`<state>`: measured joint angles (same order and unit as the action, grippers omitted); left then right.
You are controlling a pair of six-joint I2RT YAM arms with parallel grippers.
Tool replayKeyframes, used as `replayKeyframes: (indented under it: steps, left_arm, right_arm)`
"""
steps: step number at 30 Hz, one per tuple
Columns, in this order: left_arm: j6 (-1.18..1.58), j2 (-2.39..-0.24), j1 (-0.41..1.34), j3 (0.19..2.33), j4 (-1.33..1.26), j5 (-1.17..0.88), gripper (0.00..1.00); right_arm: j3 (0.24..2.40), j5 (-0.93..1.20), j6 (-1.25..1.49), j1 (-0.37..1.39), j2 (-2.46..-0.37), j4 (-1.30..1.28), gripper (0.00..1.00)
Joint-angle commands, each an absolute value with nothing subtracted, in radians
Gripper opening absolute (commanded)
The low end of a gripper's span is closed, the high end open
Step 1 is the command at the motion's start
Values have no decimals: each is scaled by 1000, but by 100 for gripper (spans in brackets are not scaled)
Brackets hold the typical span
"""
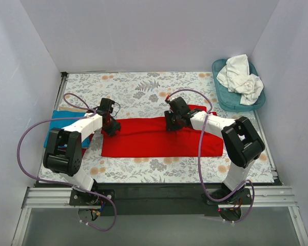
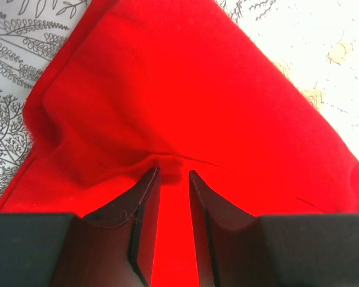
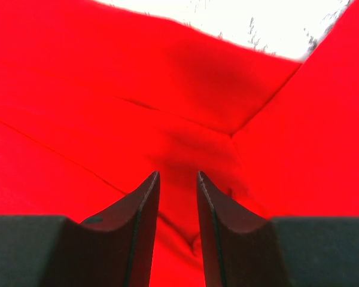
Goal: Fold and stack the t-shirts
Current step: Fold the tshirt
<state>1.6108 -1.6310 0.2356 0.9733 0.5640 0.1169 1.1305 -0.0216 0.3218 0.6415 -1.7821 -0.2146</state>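
- Red t-shirt (image 1: 161, 138) lies across the middle of the desk (image 1: 138, 92), folded into a band.
- Left end effector (image 1: 111, 129) and right end effector (image 1: 173, 124) sit narrowly parted along its far edge; I cannot tell whether they grip it.
- Likely next: pinch firmly, then fold across.

No text, label, brand name, number or sign could be read in any of the three views.
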Motion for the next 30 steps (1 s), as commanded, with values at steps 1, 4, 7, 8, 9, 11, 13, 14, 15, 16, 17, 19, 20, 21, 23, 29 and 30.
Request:
replayKeyframes:
  steps: [1, 4, 7, 8, 9, 11, 13, 14, 15, 16, 17, 19, 20, 21, 23, 29, 30]
  left_arm:
    - [1597, -1557, 242, 947, 557, 112, 24]
    - [1597, -1528, 241, 922, 549, 107, 24]
    - [1597, -1506, 241, 907, 548, 106, 25]
    - [1597, -1500, 241, 896, 548, 106, 24]
    - [1595, -1485, 241, 890, 546, 106, 24]
    - [1592, -1465, 241, 879, 540, 104, 24]
    - [1586, -1431, 241, 884, 535, 103, 25]
    - [1583, -1422, 241, 894, 531, 103, 25]
    - [1583, -1416, 241, 900, 531, 104, 25]
    - [1583, -1410, 241, 911, 531, 97, 25]
    - [1583, -1411, 241, 920, 531, 94, 25]
    - [1601, -1420, 241, 942, 541, 112, 25]
    - [1608, -1439, 241, 951, 554, 123, 25]
    - [1615, -1451, 241, 974, 569, 135, 25]
    - [1623, -1489, 239, 1005, 603, 147, 25]
    - [1695, -1460, 235, 1022, 734, 245, 43]
    - [1713, -1457, 232, 1023, 755, 268, 47]
  right_arm:
    - [1103, -9, 341, 652, -1730, -178, 37]
    - [1086, 18, 342, 655, -1714, -175, 37]
    - [1068, 17, 345, 658, -1698, -173, 37]
    - [1066, 15, 344, 658, -1694, -172, 37]
    - [1063, 15, 347, 658, -1689, -173, 37]
    - [1066, 12, 345, 660, -1678, -172, 37]
    - [1086, 5, 342, 660, -1680, -173, 37]
    - [1100, 5, 339, 660, -1686, -173, 37]
    - [1110, 3, 336, 660, -1690, -173, 37]
    - [1138, -27, 331, 660, -1707, -175, 37]
    - [1152, -35, 327, 660, -1718, -173, 38]
    - [1204, -55, 313, 660, -1762, -176, 38]
    - [1219, -58, 310, 658, -1778, -178, 38]
    - [1233, -61, 307, 658, -1792, -179, 39]
    - [1270, -71, 298, 660, -1825, -208, 40]
    - [1215, -164, 299, 634, -1760, -230, 44]
    - [1186, -164, 304, 626, -1743, -230, 45]
